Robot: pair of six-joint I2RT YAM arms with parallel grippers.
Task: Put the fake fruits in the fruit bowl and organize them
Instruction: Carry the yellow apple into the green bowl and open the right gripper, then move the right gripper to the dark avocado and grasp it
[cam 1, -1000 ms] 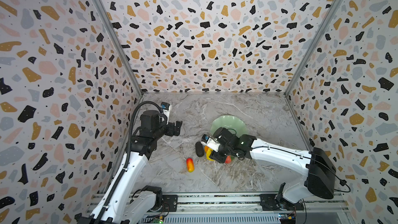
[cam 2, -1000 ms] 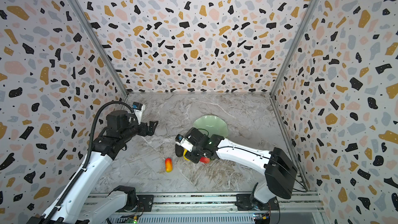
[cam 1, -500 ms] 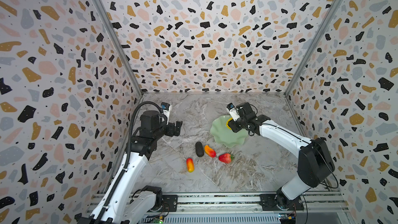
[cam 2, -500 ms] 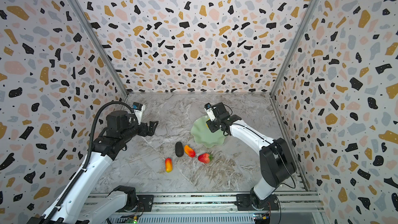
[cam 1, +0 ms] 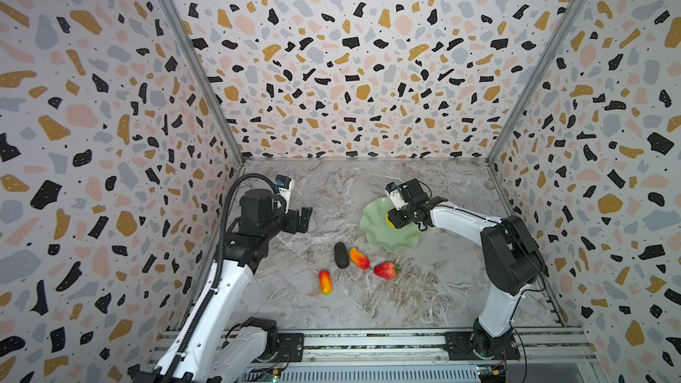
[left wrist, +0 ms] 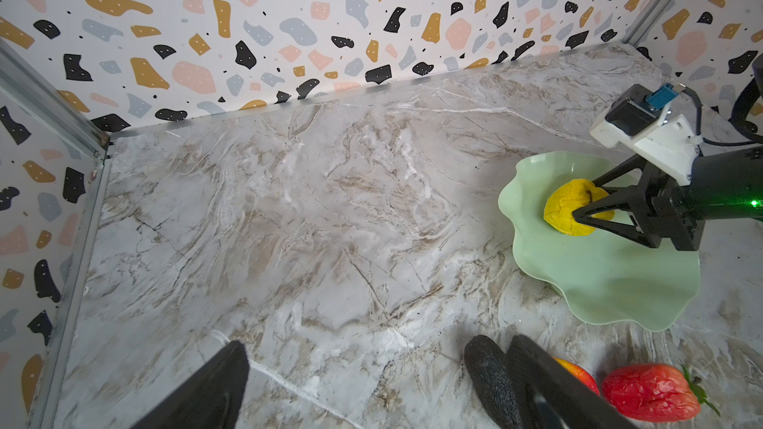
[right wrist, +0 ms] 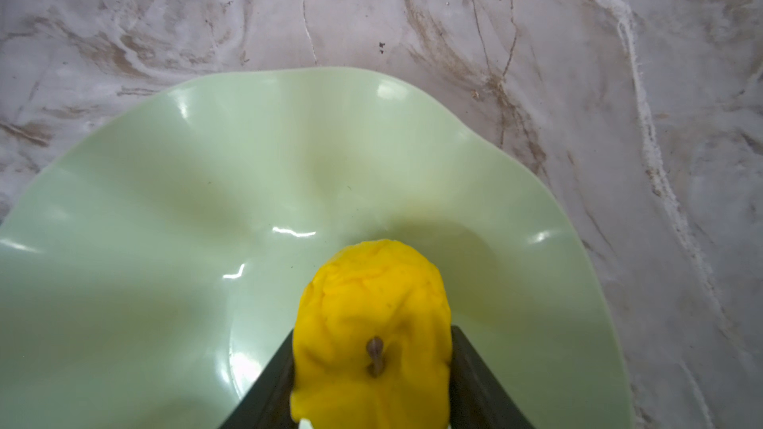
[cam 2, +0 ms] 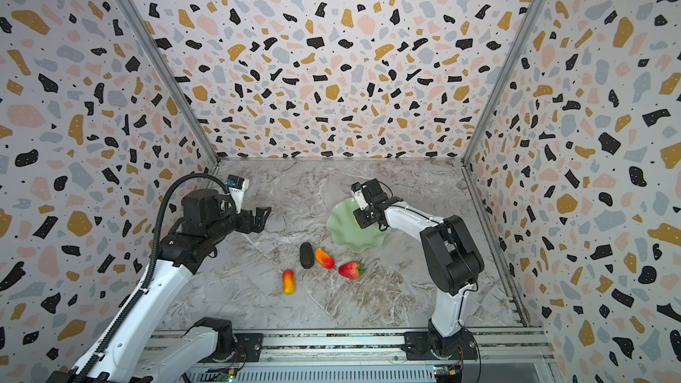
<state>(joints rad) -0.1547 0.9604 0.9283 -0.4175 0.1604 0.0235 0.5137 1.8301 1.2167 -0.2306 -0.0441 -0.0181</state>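
Holding the yellow fruit (right wrist: 371, 303) in the right gripper (right wrist: 371, 385), jaws narrow and pressed on both its sides. Hanging right over the fruit bowl (right wrist: 165, 200), close to the bowl's middle dip. Long way of the fruit pointing out along the fingers, brown stem facing back at the wrist camera. Hard to tell if touching the bowl or just above it. Next, by the look of it: open up and let go, straight down.

Left gripper (cam 1: 305, 218) well apart from the bowl, jaws wide, nothing inside. Much nearer the bowl on the right arm's side.

Out on the table (cam 1: 405, 307), off the bowl's front rim: strawberry (cam 1: 385, 270) nearest the bowl, then a red-orange fruit (cam 1: 359, 258) just beside the dark oval fruit (cam 1: 341, 255), and a second red-orange fruit (cam 1: 325, 281) farthest from the bowl.

Only in the right wrist view: the stem and both jaws squeezing. Only in both top views: all four loose fruits at once, with the yellow one nearly hidden behind the gripper. From the left wrist view: a side look at the fruit low in the bowl.
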